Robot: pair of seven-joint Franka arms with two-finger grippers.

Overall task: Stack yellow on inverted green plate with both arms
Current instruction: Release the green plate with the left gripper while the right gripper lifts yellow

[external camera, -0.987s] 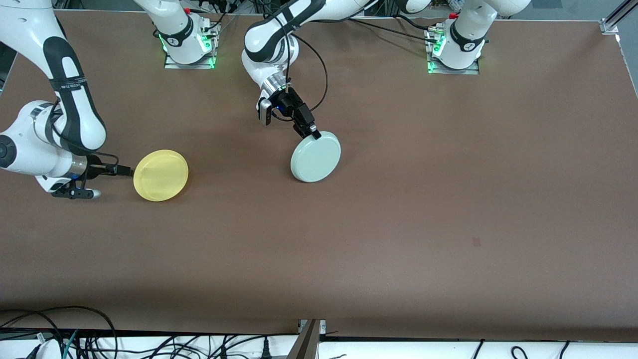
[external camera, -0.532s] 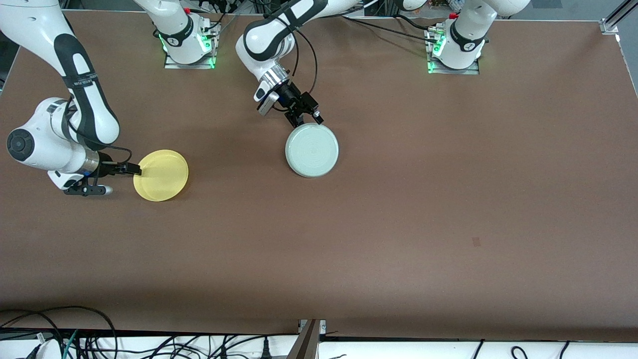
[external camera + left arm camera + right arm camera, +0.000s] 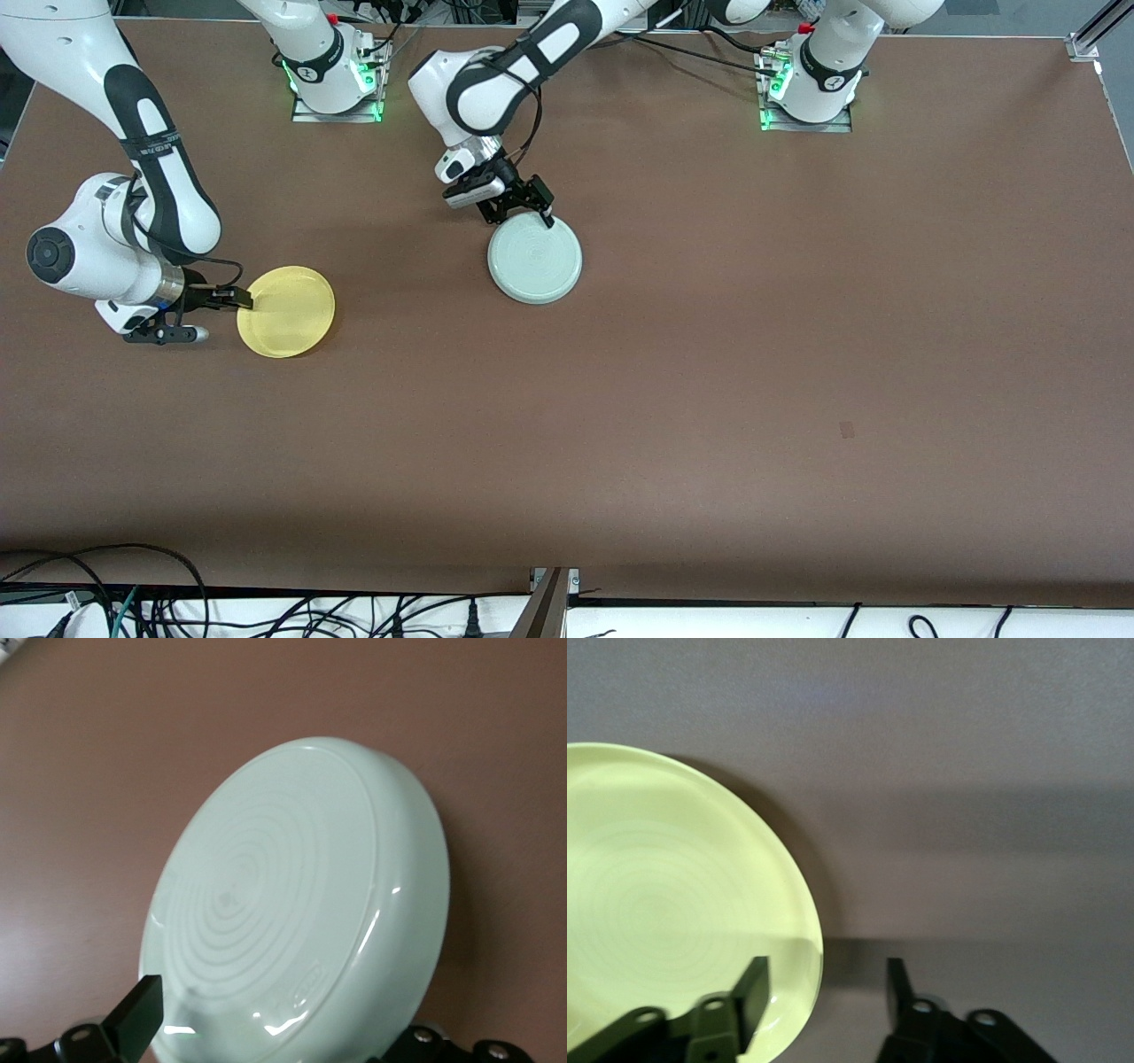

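The green plate (image 3: 536, 259) (image 3: 292, 895) lies upside down on the brown table, its ringed underside facing up. My left gripper (image 3: 524, 211) (image 3: 279, 1019) is open at the plate's edge on the side toward the robot bases, its fingers wide apart on either side of the rim. The yellow plate (image 3: 288, 312) (image 3: 664, 904) lies right way up toward the right arm's end of the table. My right gripper (image 3: 241, 299) (image 3: 824, 992) is low at its rim, open. One finger is over the plate's inside and the other outside, with a gap to the rim.
The two arm bases (image 3: 337, 84) (image 3: 808, 89) stand along the table edge farthest from the front camera. Cables (image 3: 133, 602) and a metal post (image 3: 551, 602) lie past the near edge. A small dark mark (image 3: 847, 430) shows on the table top.
The left gripper has let go of the green plate, which went from tilted to lying inverted and shifted toward the right arm's end. The right gripper has moved down to the yellow rim and its fingers have narrowed.
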